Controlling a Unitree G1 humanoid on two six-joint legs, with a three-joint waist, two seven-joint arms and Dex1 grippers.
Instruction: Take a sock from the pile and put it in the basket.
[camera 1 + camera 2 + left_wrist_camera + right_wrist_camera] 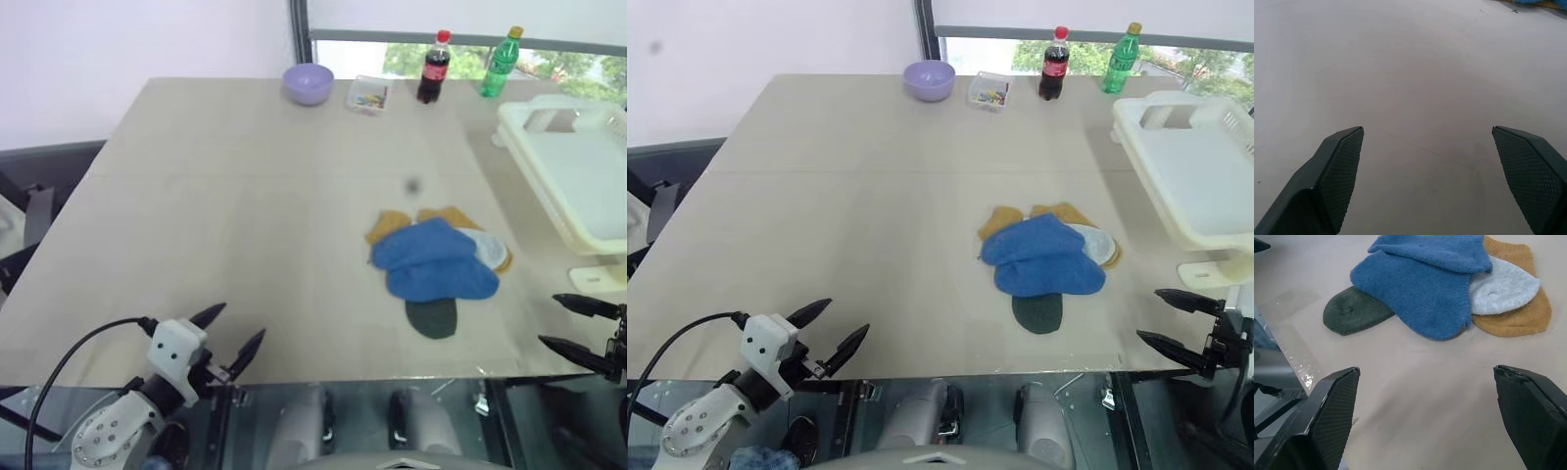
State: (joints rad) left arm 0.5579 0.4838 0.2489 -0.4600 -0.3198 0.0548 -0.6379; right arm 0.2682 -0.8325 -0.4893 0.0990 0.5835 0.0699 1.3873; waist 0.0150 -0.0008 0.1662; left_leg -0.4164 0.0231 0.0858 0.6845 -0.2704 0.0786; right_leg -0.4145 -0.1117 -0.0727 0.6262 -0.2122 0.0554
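Observation:
The pile (436, 259) of flat socks lies right of the table's middle: two royal blue socks (1422, 284) on top, mustard-brown (1520, 308), light grey (1501, 286) and dark green (1354, 311) ones peeking out beneath. The cream-white basket (573, 171) stands at the table's right edge, beyond the pile. My left gripper (235, 333) hovers open over the table's near left edge, empty. My right gripper (563, 321) is open and empty at the near right edge, pointing toward the pile from a short distance.
At the table's far edge stand a lilac bowl (308, 82), a small clear tray of coloured bits (368, 95), a cola bottle (434, 67) and a green bottle (500, 62). Bare tabletop (245, 196) stretches left of the pile.

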